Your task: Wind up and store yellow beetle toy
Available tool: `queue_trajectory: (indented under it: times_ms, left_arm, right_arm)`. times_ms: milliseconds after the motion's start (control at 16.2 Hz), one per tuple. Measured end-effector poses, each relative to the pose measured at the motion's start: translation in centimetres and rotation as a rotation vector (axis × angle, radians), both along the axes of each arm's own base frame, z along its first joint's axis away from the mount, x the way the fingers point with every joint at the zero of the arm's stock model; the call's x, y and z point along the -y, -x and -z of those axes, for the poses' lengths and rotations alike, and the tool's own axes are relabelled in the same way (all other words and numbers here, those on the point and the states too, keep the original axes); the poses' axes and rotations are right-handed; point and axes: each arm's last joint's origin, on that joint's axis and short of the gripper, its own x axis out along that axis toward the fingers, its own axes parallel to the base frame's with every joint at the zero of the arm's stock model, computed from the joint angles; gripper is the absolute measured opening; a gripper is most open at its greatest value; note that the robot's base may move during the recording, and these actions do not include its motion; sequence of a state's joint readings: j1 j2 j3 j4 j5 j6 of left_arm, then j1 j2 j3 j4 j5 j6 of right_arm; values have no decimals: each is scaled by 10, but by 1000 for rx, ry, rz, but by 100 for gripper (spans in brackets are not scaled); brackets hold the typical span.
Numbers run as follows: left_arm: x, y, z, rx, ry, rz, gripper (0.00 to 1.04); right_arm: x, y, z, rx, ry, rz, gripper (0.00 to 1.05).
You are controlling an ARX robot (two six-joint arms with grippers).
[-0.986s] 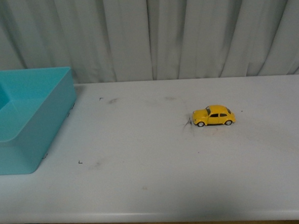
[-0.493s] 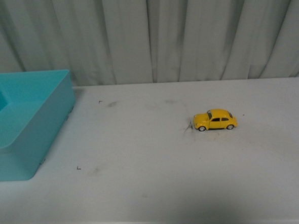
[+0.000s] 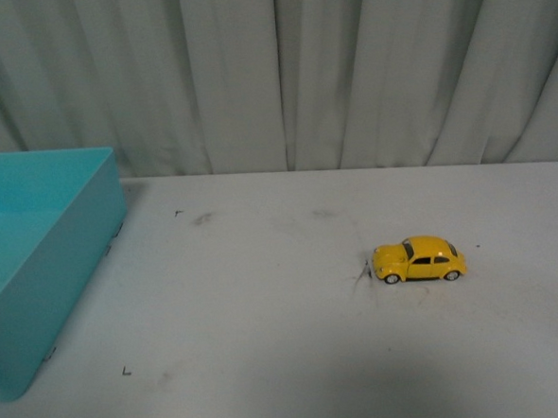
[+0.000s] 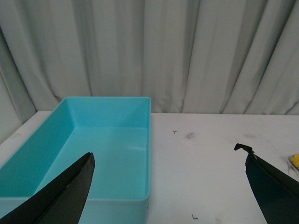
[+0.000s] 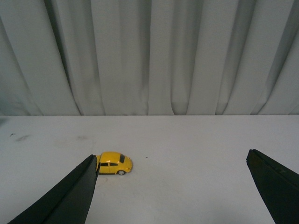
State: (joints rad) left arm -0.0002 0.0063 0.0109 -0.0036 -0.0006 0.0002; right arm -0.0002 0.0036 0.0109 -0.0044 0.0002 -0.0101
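The left gripper (image 4: 164,151) stood spread wide and held nothing, its dark fingers (image 4: 70,191) framing the teal bin (image 4: 149,140) below. That bin (image 3: 56,279) sat at the left end of the white table (image 3: 269,352), open side up. Well apart from it, right of the table's middle, the yellow beetle toy (image 3: 419,259) rested upright on its wheels. Its long axis ran left to right along the table's back edge, and its nose appeared to point left, toward the bin, just beside a dark scuff (image 3: 364,274). The right gripper (image 5: 172,155) hung above the table, also spread wide and empty, with the toy (image 5: 114,163) ahead near one finger (image 5: 70,200).
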Motion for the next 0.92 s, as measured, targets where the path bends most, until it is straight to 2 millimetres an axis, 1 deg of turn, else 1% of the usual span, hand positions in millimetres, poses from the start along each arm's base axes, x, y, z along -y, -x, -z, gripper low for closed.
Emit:
queue_trajectory:
  times_ms: [925]
  left_arm:
    - [0,0,0,0,0,0,98]
  right_arm:
    - [0,0,0,0,0,0,98]
